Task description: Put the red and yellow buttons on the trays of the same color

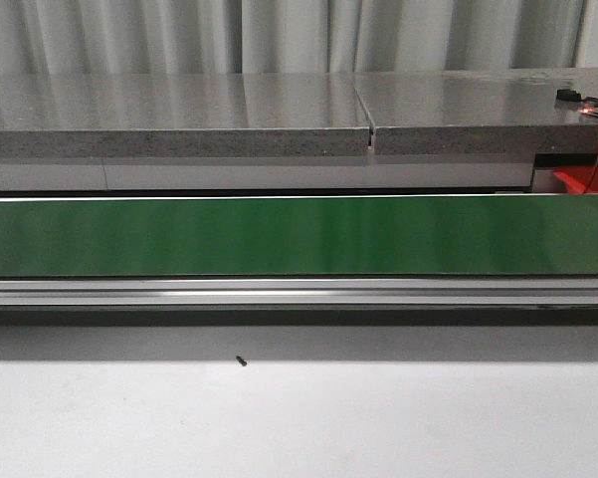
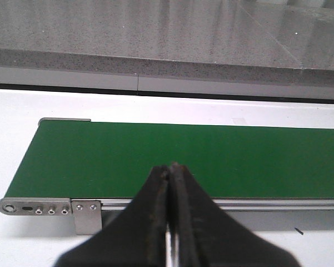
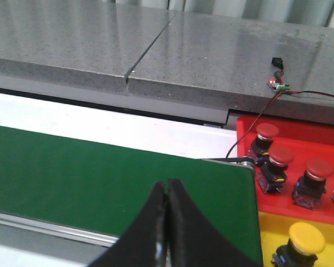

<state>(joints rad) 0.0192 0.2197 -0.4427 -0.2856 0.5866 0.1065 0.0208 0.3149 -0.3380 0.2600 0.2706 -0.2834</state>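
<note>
Belt (image 1: 299, 236) green, bare; grey stone counter (image 1: 169, 110) behind; both jaws closed, empty.

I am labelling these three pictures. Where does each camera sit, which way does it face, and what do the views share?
Front view: faces forward over the white table at the green conveyor belt; no arm shows.
Left wrist view: on the left arm, above the belt's end; closed fingers show.
Right wrist view: on the right arm, facing the belt's other end, red tray, yellow tray; closed fingers show.
Shared: the belt and grey counter.

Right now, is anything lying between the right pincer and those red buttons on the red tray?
Only bare green belt lies between the shut right pincer and the red buttons on the red tray, seen in the right wrist view.
</note>
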